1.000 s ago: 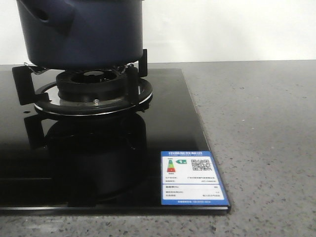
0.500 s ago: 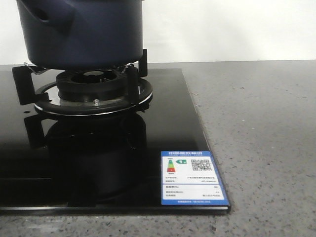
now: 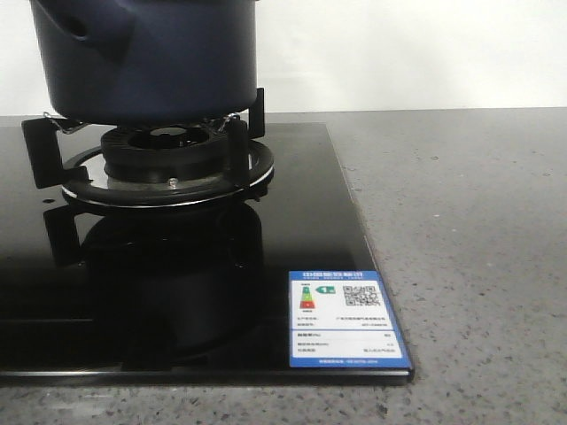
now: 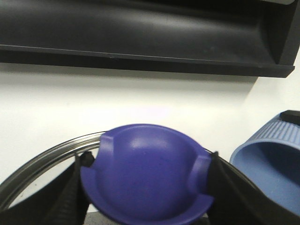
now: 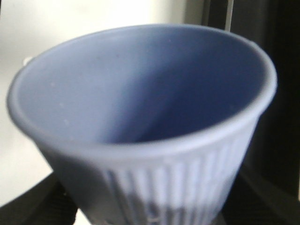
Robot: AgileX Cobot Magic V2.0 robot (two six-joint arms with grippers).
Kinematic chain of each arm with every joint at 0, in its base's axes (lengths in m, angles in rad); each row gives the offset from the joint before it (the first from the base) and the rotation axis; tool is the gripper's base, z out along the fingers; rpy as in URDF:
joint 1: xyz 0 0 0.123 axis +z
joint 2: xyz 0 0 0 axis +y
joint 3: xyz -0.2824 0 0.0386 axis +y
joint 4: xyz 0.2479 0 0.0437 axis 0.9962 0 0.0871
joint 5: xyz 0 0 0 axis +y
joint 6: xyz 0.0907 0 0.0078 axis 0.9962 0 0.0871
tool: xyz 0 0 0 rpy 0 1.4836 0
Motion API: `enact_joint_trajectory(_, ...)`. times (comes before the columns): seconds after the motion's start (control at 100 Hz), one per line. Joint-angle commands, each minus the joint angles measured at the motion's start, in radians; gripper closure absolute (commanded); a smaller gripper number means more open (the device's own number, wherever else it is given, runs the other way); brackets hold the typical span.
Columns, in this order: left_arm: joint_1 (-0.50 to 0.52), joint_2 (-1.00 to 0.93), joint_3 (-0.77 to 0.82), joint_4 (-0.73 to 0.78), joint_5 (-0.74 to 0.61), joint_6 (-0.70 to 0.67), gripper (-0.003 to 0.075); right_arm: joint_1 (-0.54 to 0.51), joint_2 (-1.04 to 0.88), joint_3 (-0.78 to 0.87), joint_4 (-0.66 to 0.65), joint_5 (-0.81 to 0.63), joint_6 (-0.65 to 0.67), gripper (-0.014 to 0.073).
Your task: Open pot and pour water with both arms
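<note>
Grey speckled surface [image 3: 461, 221] carried hob and pot [image 3: 146, 57]. Left fingers [image 4: 145, 187] clamped round purple lid [image 4: 147, 173]; right fingers [image 5: 140, 206] gripped tipped ribbed cup [image 5: 140, 117], beside lid.

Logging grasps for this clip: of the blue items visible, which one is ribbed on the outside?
The pale blue cup held in the right hand: its outer wall has vertical ribs. The purple-blue domed lid between the left hand's fingers and the dark navy pot on the burner are smooth.
</note>
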Motion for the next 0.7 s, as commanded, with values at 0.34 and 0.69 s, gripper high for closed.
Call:
enact_joint_trajectory(0.34,0.004,-0.025,-0.039,0.006,-0.106,0.0,0.0362,0.004,-0.051,-0.037,0.278,0.096,0.149,0.0241)
enact_joint_trajectory(0.69,0.004,-0.025,-0.039,0.006,-0.106,0.0,0.0362,-0.07,-0.149,-0.027,0.374,0.219,0.714,0.0241)
